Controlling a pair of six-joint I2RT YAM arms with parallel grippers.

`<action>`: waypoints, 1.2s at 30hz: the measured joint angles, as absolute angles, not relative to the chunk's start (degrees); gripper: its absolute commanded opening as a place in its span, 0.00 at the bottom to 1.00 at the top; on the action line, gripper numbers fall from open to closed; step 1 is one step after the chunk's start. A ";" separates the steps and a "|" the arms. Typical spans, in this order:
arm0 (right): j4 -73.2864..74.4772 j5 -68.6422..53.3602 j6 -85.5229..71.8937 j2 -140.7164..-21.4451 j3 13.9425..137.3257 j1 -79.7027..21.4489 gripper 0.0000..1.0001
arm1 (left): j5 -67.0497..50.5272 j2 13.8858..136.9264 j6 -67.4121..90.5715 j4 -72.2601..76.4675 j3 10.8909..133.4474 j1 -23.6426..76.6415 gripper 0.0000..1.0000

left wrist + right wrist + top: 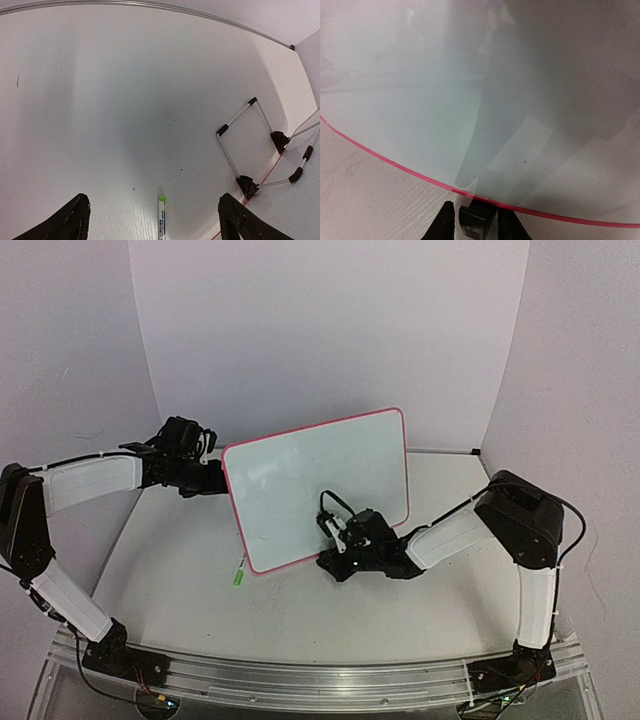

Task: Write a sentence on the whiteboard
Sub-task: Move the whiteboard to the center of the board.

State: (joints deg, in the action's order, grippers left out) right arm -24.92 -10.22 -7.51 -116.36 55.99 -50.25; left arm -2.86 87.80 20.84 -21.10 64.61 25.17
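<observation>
**Step in hand (judged):** securing the whiteboard [310,475] and collecting the marker [240,574]. No writing shows on the board face in the top or right wrist view.

**Location:** The whiteboard stands tilted at mid-table, propped on its wire stand [229,152]. The marker lies flat on the table [200,600], at 7 o'clock from the board, just off its lower left corner and apart from both grippers.

**Recommended practice:**
- Keep the board steady at its 6 o'clock edge. It rests on a light stand and is likely to slide or tip under pen pressure.
- Bring the left gripper down square over the marker barrel and close across its width, clear of the green cap end.
- Stay clear of the stand wires at 3 o'clock in the left wrist view.

**Left gripper** [153,215]: spread wide, holding nothing and touching nothing. The marker shows between its fingers, farther off.

**Right gripper** [476,220]: drawn in narrow at the board's lower rim, pinching a small black block [475,215] that sits against the pink edge. This is apparently a stand clip, but its identity cannot be confirmed.
</observation>
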 measured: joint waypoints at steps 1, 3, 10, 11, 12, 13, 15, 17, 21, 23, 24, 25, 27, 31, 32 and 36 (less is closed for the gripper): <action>-25.45 -8.31 -7.99 -117.17 56.79 -51.34 0.25 | -2.24 87.15 21.05 -21.18 64.20 25.09 0.89; -26.39 -4.45 -9.05 -118.92 58.55 -53.36 0.25 | -1.02 85.74 21.45 -21.69 63.47 24.87 0.90; -28.07 4.94 -11.80 -121.85 61.29 -57.27 0.26 | 4.71 81.03 24.00 -25.60 60.37 24.30 0.94; -28.22 5.57 -12.15 -121.92 61.30 -57.45 0.26 | 5.87 80.34 24.61 -26.42 59.83 24.29 0.95; -28.26 6.06 -12.52 -121.94 61.30 -57.61 0.26 | 7.07 79.66 25.40 -27.36 59.29 24.17 0.95; -28.27 6.51 -12.94 -121.95 61.30 -57.74 0.26 | 8.25 78.97 26.19 -28.45 58.73 23.93 0.96; -28.26 7.12 -13.76 -121.95 61.30 -57.95 0.27 | 10.40 77.88 27.94 -30.32 57.91 22.93 0.98; -28.24 7.56 -14.57 -121.95 61.31 -58.07 0.27 | 12.36 76.88 29.66 -31.86 57.04 21.36 0.99; -28.23 8.25 -16.02 -121.95 61.32 -58.21 0.28 | 15.45 74.26 32.57 -34.35 54.57 17.84 0.99; -28.23 8.33 -16.63 -121.95 61.31 -58.25 0.30 | 16.96 72.45 33.57 -35.61 53.33 17.04 0.98; -28.23 8.34 -16.83 -121.95 61.30 -58.26 0.32 | 17.45 71.52 34.04 -36.16 52.73 16.91 0.97; -28.23 8.32 -16.95 -121.94 61.30 -58.27 0.35 | 17.76 70.33 34.57 -36.50 51.99 16.93 0.96; -28.19 8.33 -17.07 -121.91 61.30 -58.41 0.40 | 17.56 67.50 35.16 -36.98 49.71 16.93 0.93; -25.73 8.62 -18.32 -119.73 60.44 -59.03 0.48 | 13.30 61.39 36.77 -35.51 41.87 17.86 0.89; -24.78 8.80 -18.79 -118.69 59.98 -59.14 0.49 | 12.02 60.12 37.32 -35.48 39.44 18.81 0.89; -20.80 10.09 -20.96 -112.90 58.37 -59.43 0.53 | 9.70 58.67 38.98 -35.46 33.57 26.45 0.86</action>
State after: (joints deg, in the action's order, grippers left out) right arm -20.80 10.09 -20.96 -112.90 58.37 -59.43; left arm 9.70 58.67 38.98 -35.46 33.57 26.45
